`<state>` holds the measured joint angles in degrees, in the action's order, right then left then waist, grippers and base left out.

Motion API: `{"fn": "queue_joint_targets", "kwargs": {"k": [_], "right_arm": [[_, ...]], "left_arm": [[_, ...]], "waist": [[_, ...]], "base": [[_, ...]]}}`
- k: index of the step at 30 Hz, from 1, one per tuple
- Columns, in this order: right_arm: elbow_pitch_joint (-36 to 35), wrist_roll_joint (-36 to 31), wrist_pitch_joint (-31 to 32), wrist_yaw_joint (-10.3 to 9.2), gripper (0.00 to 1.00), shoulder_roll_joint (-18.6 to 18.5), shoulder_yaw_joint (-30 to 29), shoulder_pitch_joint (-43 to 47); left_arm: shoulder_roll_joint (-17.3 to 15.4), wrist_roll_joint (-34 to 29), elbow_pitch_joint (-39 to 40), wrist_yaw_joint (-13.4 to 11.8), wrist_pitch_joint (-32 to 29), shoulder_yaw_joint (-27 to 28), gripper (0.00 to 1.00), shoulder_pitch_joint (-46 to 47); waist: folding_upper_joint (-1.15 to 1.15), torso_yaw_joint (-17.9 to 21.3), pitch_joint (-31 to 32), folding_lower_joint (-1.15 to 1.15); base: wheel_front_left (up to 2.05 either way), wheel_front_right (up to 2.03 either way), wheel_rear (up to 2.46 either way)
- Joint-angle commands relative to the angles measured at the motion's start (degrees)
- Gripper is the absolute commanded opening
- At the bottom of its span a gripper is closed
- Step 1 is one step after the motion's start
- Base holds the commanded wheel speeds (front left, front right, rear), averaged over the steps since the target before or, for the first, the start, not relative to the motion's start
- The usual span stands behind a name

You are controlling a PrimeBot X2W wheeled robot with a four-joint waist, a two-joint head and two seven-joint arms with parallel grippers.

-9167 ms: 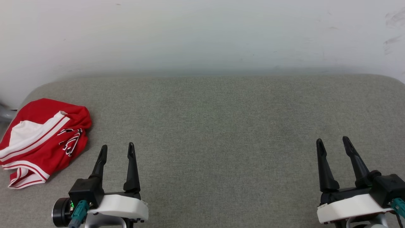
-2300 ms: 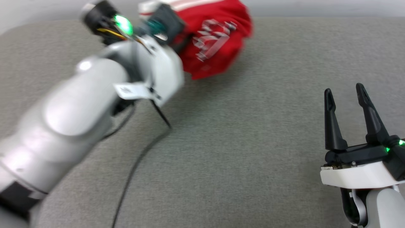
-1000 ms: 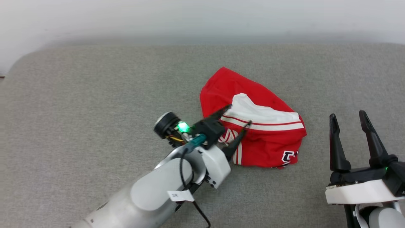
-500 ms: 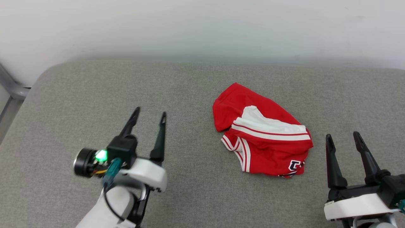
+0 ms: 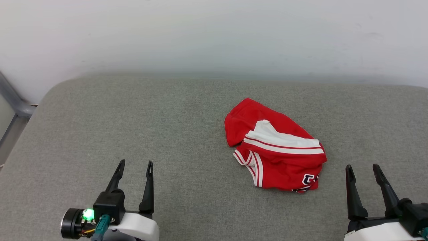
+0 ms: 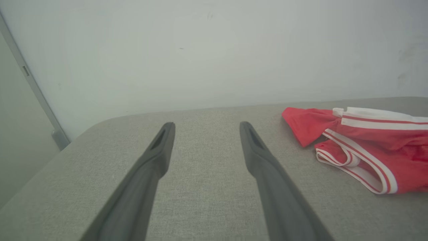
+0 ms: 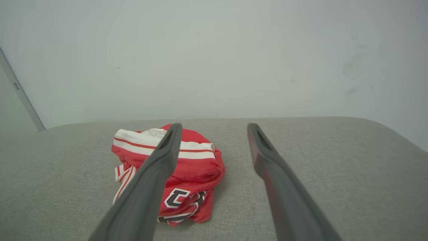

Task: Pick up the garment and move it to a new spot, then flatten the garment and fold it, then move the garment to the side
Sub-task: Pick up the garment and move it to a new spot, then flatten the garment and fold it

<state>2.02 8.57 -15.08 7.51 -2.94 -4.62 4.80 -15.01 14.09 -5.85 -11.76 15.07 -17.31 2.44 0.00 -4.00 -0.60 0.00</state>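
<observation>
My left gripper (image 5: 136, 163) hangs low at my left, its two dark fingers spread wide with nothing between them. My right gripper (image 5: 361, 166) hangs low at my right, spread the same way and empty too.

A pale wall (image 5: 214, 33) stands behind everything. Below it stretches the grey fabric cushion (image 5: 174, 134), with a grey metal bar (image 5: 13, 100) off its far left corner.

The garment (image 5: 284, 160) lies crumpled in a heap on the cushion, right of centre. It is well apart from my left gripper and near my right one, ahead of it and toward the middle, touching neither. In my right wrist view one finger partly hides the heap.

A white panel (image 5: 277, 135) crosses the top of the heap. Red-white striped trim (image 5: 255, 165) curls along its near left edge. Black, white-outlined lettering (image 5: 309, 179) shows at its near right corner, too bunched for me to read.
</observation>
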Motion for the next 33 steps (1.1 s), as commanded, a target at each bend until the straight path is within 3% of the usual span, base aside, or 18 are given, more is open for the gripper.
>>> {"fn": "queue_joint_targets", "kwargs": {"k": [1, 14, 33], "right_arm": [[0.04, 0.2, -0.14, -0.04, 1.0, 0.11, 0.04, 0.47], [1.35, 1.19, -0.14, -0.04, 1.0, 0.11, 0.94, 2.05], [0.07, -0.34, -0.14, -0.04, 1.0, 0.1, -0.2, -1.87]], "left_arm": [[0.37, -0.44, 0.04, 0.3, 0.15, 0.61, 1.0, -0.64], [5.46, -6.32, -1.67, 5.68, 0.15, 6.93, 1.0, -4.02], [8.38, -10.44, -2.71, 9.17, 0.15, 11.11, 1.0, -4.3]], "waist": [[0.0, 0.06, 0.07, 0.0], [0.0, 0.01, 1.06, 0.0], [0.0, -0.17, 0.62, 0.0]], "base": [[0.0, 0.0, 0.0], [0.0, 0.0, 0.0], [0.0, 0.0, 0.0]]}}
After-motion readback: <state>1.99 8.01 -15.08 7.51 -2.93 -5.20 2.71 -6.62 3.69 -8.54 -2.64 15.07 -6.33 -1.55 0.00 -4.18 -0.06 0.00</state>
